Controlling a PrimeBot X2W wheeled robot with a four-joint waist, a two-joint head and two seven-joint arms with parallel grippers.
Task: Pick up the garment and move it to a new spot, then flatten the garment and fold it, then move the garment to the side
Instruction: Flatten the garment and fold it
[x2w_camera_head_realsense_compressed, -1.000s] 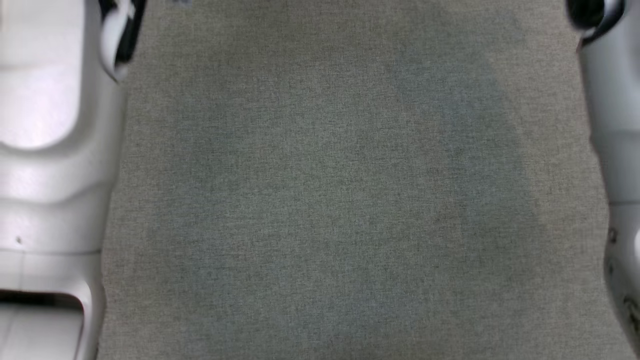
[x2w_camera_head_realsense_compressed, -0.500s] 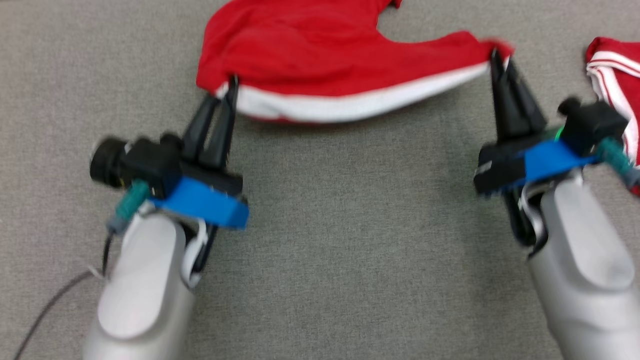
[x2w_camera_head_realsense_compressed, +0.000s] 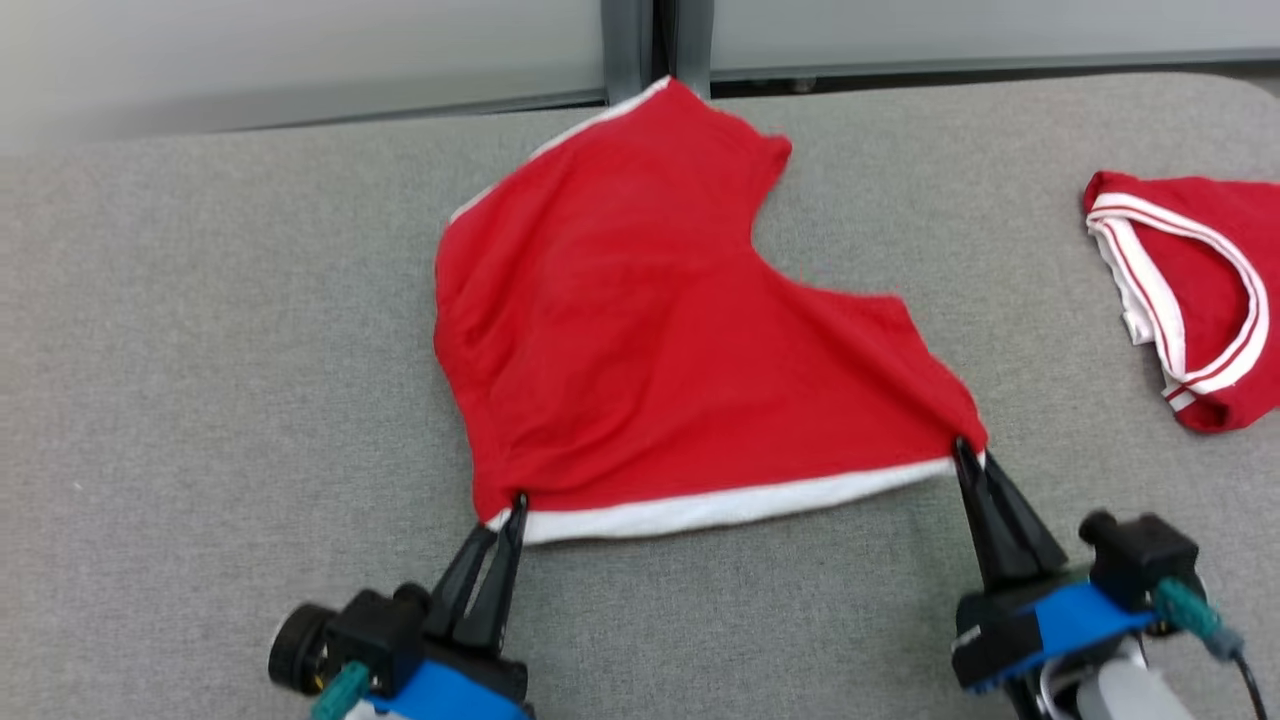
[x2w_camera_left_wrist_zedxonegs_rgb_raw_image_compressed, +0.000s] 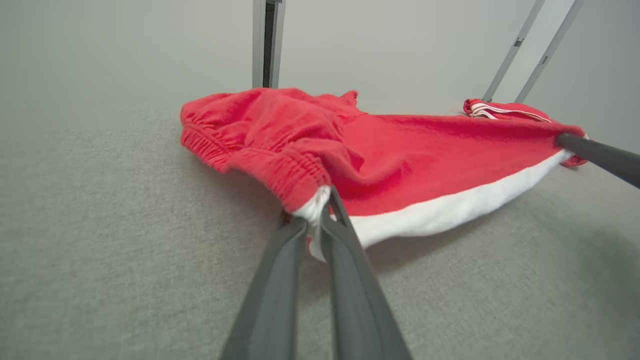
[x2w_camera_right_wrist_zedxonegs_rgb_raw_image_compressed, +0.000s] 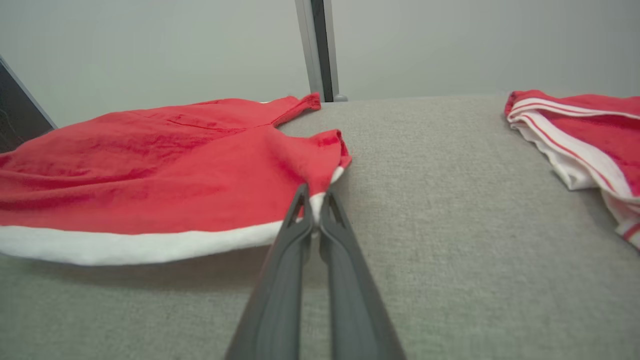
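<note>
The garment (x2w_camera_head_realsense_compressed: 650, 340) is a pair of red shorts with a white band along its near edge, spread on the grey table (x2w_camera_head_realsense_compressed: 200, 350). My left gripper (x2w_camera_head_realsense_compressed: 515, 508) is shut on the near left corner of that band, which the left wrist view shows pinched between my fingers (x2w_camera_left_wrist_zedxonegs_rgb_raw_image_compressed: 320, 220) at the garment (x2w_camera_left_wrist_zedxonegs_rgb_raw_image_compressed: 400, 160). My right gripper (x2w_camera_head_realsense_compressed: 965, 452) is shut on the near right corner, and in the right wrist view its tips (x2w_camera_right_wrist_zedxonegs_rgb_raw_image_compressed: 312, 212) clamp the white edge of the garment (x2w_camera_right_wrist_zedxonegs_rgb_raw_image_compressed: 150, 175). The band hangs stretched between both grippers, slightly off the table.
A second red garment with white stripes (x2w_camera_head_realsense_compressed: 1190, 290) lies bunched at the table's right edge, also seen as a striped pile (x2w_camera_right_wrist_zedxonegs_rgb_raw_image_compressed: 580, 135). A grey wall with a dark upright post (x2w_camera_head_realsense_compressed: 640, 45) stands behind the table's far edge.
The head camera has tilted up, from bare table between forearms to the whole garment and wall. Both grippers keep hold of the same corners of the white band.
</note>
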